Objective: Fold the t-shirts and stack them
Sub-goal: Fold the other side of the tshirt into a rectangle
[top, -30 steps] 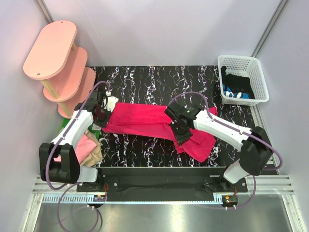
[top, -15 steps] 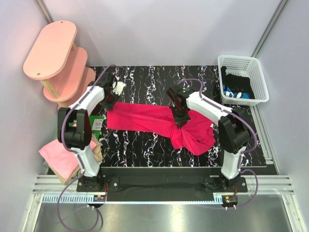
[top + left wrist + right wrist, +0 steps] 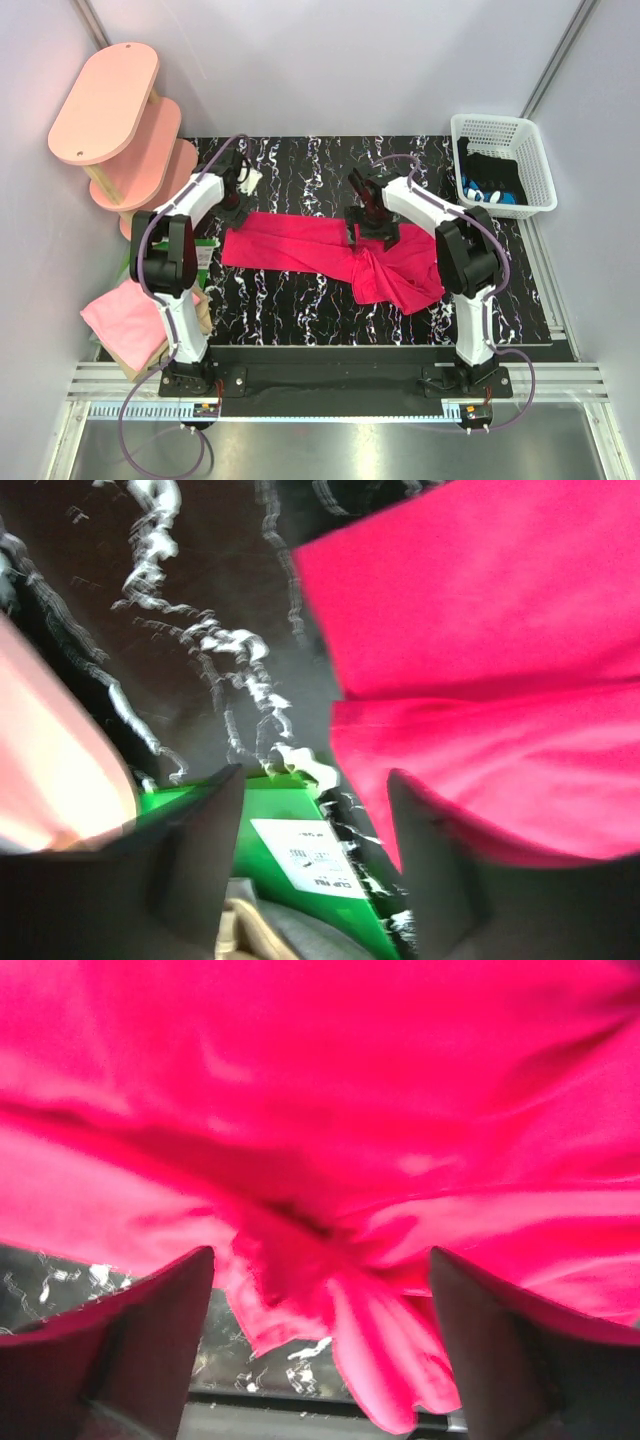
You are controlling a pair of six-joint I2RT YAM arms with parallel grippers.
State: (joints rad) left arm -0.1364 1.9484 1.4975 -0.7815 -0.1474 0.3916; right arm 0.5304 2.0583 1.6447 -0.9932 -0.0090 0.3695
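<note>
Releasing: both tools were clamped on the crimson t-shirt [image 3: 300, 245] a second ago; now both have their jaws parted and the cloth is dropped on the table [image 3: 300, 305].
Left tool [image 3: 236, 196]: open, nothing between its fingers; the wrist view shows bare table, a green card [image 3: 300, 830] and the crimson t-shirt's edge under the gap.
Right tool [image 3: 372, 228]: open wide; a bunched fold lies under the gap, not pinched.
Crimson t-shirt position: long band running from just right of the left tool to under and past the right tool; the end by the right tool is crumpled into a lump.
Shirt change: since a second ago it has been dragged toward the far side and pulled a bit straighter, but the right end is more bunched.
Task meaning: looks like a spread-out pull just ended and no fold is made yet; the right end likely needs flattening first.
Left arm pose: forearm upright over its base, upper link reaching far, tool tipped down beside the shirt's left edge.
Right arm pose: mirrors it, elbow high, wrist bent down, tool right over the cloth.
Other shirts: light pink t-shirt [image 3: 120, 320] on a tan t-shirt [image 3: 204, 316], well in front of the left tool, near the left arm's base, not stacked with the crimson one.
Risk: regrasping the lump may catch two layers.
</note>
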